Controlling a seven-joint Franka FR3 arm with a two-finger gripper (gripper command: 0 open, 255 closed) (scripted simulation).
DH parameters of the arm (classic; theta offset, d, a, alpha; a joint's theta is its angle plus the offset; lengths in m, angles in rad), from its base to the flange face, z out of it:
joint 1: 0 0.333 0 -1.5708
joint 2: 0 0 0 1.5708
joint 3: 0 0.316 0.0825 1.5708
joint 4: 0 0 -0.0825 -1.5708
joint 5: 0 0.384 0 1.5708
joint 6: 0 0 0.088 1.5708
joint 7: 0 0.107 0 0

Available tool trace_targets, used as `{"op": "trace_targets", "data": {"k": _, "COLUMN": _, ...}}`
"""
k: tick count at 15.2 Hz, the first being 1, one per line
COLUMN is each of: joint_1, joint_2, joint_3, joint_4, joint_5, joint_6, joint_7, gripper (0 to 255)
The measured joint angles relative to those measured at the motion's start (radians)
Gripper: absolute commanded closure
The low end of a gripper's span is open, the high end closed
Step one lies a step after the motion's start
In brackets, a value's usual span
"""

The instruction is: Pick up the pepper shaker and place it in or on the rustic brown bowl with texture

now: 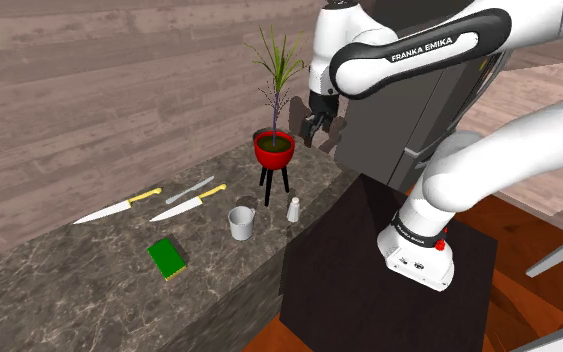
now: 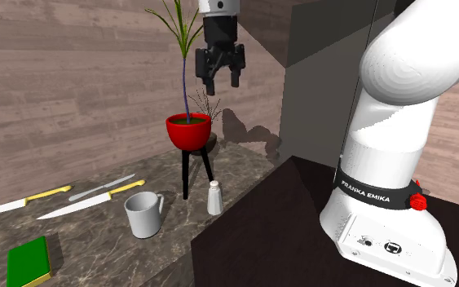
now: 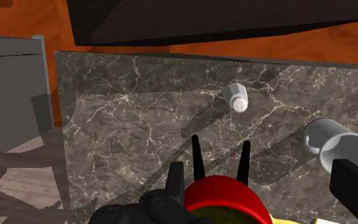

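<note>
Black claw [image 2: 222,84] hangs open over red planter [image 2: 188,130].

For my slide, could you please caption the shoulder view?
Open gripper above red plant pot; shaker stands beside mug.

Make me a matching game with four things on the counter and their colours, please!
Things:
1. shaker
2. plant pot
3. flat block
4. big knife's handle

Colours:
a. green
b. yellow
c. white
d. red

Pairs: 1-c, 2-d, 3-a, 4-b
</note>
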Motion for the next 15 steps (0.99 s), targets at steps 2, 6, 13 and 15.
{"op": "trace_targets", "data": {"k": 2, "joint_1": -0.004, "joint_2": 0.047, "joint_3": 0.01, "joint_4": -0.036, "joint_5": -0.003, "joint_6": 0.082, "joint_7": 0.017, "gripper": 0}}
{"op": "trace_targets", "data": {"k": 6, "joint_1": -0.014, "joint_2": 0.169, "joint_3": 0.041, "joint_4": -0.096, "joint_5": -0.016, "joint_6": 0.26, "joint_7": 0.069, "gripper": 0}}
{"op": "trace_targets", "data": {"k": 13, "joint_1": -0.094, "joint_2": 0.485, "joint_3": 0.107, "joint_4": -0.112, "joint_5": -0.154, "joint_6": 0.58, "joint_7": 0.222, "gripper": 0}}
{"op": "trace_targets", "data": {"k": 15, "joint_1": -0.128, "joint_2": 0.577, "joint_3": 0.116, "joint_4": -0.099, "joint_5": -0.25, "joint_6": 0.653, "joint_7": 0.299, "gripper": 0}}
